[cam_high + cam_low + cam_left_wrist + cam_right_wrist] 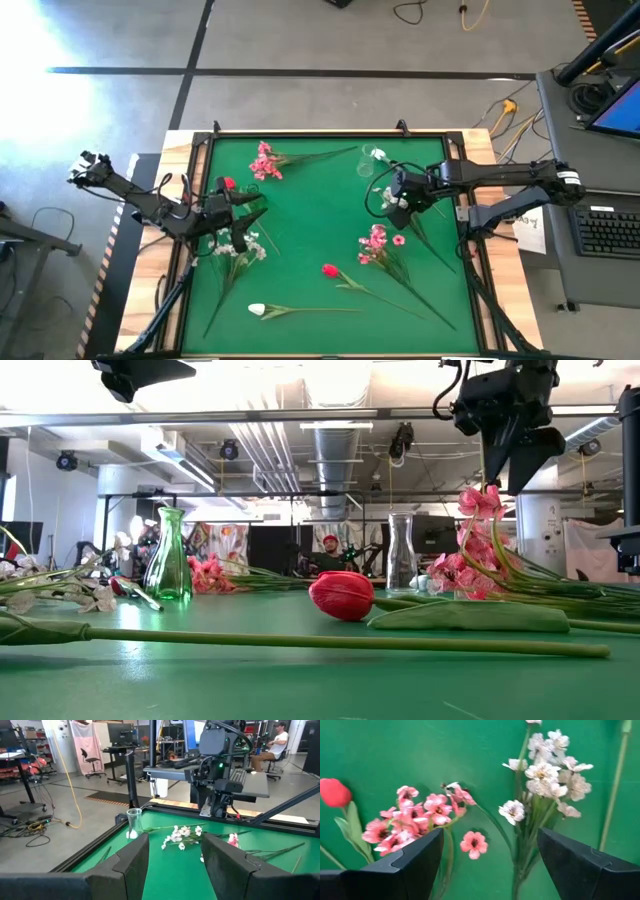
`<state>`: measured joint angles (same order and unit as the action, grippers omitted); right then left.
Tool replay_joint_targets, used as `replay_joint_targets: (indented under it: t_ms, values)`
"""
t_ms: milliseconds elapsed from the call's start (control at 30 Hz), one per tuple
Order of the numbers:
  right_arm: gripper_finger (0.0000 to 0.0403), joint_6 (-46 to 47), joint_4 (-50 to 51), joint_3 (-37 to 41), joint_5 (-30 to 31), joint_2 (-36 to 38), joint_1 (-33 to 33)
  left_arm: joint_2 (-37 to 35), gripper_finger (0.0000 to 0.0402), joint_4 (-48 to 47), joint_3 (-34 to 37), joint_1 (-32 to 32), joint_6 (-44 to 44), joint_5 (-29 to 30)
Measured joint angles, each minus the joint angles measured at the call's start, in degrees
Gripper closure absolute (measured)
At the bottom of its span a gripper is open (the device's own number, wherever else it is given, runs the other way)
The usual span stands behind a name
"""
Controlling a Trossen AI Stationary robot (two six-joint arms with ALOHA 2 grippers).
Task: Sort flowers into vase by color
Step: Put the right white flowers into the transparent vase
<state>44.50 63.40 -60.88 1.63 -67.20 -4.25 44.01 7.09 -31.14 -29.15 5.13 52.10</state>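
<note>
Flowers lie loose on the green mat (320,215). These are a pink cluster (265,162) at the far side, another pink cluster (375,242), a red tulip (330,270), a white bud (257,311) and a white spray (240,248) at the left. A second white spray (550,770) shows just below my right gripper (398,195), which points down, open, with nothing between its fingers. My left gripper (250,212) is level at the left and open, holding nothing. A clear vase (401,552) and a green vase (170,555) stand upright.
A red blossom (228,184) lies beside the left arm. Long green stems fan toward the mat's near right corner (440,310). A raised frame (300,133) edges the mat. The mat's middle (320,215) is bare. A person sits in the room beyond (275,740).
</note>
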Motion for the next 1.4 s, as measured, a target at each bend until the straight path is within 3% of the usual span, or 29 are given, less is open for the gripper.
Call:
replay_joint_targets:
  t_ms: [733,1233,1400]
  values:
    - [0.0078,5.9,0.0,12.6,0.0,0.0,0.0,0.0,0.0233,0.0,0.0,0.9,-0.4,0.0]
    - [0.0077,6.2,-10.4,21.0,1.4,-2.0,-0.1,0.0,0.0233,-0.5,0.1,1.0,-0.4,0.0]
    - [0.0072,4.7,-10.2,21.2,-2.2,-2.3,0.0,0.2,0.0233,-0.5,0.1,1.1,-0.4,0.0]
